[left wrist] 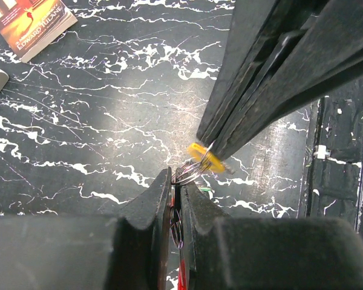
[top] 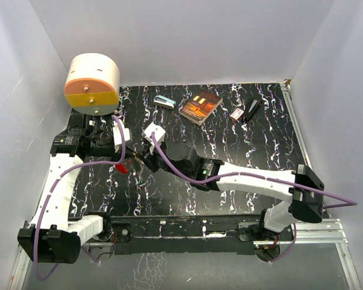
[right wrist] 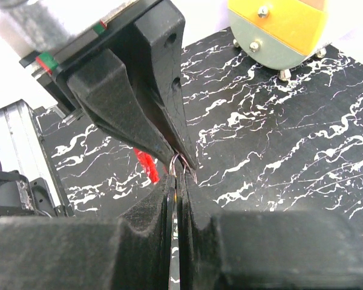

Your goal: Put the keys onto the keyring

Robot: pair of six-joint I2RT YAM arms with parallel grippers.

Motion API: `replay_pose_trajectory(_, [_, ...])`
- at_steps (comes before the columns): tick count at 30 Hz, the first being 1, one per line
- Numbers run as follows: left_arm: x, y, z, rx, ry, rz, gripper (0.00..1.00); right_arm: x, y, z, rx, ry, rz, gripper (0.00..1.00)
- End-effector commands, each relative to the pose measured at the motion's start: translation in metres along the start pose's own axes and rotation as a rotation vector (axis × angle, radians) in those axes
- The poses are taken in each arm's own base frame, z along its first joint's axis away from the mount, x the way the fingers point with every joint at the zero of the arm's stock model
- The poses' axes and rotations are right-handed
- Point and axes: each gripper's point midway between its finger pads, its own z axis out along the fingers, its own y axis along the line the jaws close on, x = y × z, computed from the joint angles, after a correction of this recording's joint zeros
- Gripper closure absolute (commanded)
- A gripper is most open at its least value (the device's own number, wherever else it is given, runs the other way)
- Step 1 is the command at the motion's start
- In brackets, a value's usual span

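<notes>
left claw point(left wrist: 176, 181) clamped shut on the keyring point(left wrist: 186, 172), right claw point(left wrist: 210, 145) tip-to-tip with it and pinched shut on the yellow key point(left wrist: 201, 154), which touches the ring, red key point(right wrist: 146, 167) dangling just under the left claw's tips, all above the worktop point(left wrist: 97, 121)

White arms point(top: 248, 178), black joints point(top: 305, 194), purple cables point(top: 333, 198)

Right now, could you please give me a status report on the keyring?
Left gripper shut on keyring. Right gripper shut on yellow key, at the ring. Red key hangs alongside. Book well clear.
</notes>
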Motion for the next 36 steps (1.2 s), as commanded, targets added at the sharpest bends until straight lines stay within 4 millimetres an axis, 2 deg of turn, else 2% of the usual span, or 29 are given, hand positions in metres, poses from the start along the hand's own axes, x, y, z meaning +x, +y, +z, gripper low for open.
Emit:
replay_pose_trajectory(1, [-0.011, -0.006, -0.003, 0.015, -0.042, 0.051, 1.00, -0.030, -0.003, -0.020, 0.017, -0.078, 0.016, 0.92])
replay_pose_trajectory(6, [-0.013, -0.008, -0.004, 0.022, -0.042, 0.058, 1.00, -0.027, -0.004, -0.026, 0.024, -0.065, 0.019, 0.92])
replay_pose_trajectory(10, [-0.010, -0.006, -0.004, 0.013, -0.030, 0.054, 1.00, -0.031, 0.004, -0.024, -0.003, -0.065, 0.016, 0.92])
replay_pose_trajectory(21, [-0.007, -0.004, -0.004, -0.005, -0.017, 0.046, 1.00, -0.021, 0.020, -0.024, -0.040, -0.035, 0.022, 0.92])
replay_pose_trajectory(26, [-0.011, -0.002, -0.005, -0.014, -0.030, 0.040, 1.00, -0.013, 0.027, -0.015, -0.051, -0.016, 0.039, 0.92])
replay_pose_trajectory(30, [-0.015, -0.004, -0.007, -0.008, -0.033, 0.044, 1.00, -0.014, 0.031, -0.006, -0.056, -0.032, 0.064, 0.92])
replay_pose_trajectory(36, [-0.020, -0.012, -0.010, 0.011, -0.043, 0.057, 1.00, -0.017, 0.022, 0.003, 0.005, -0.053, 0.056, 0.92])
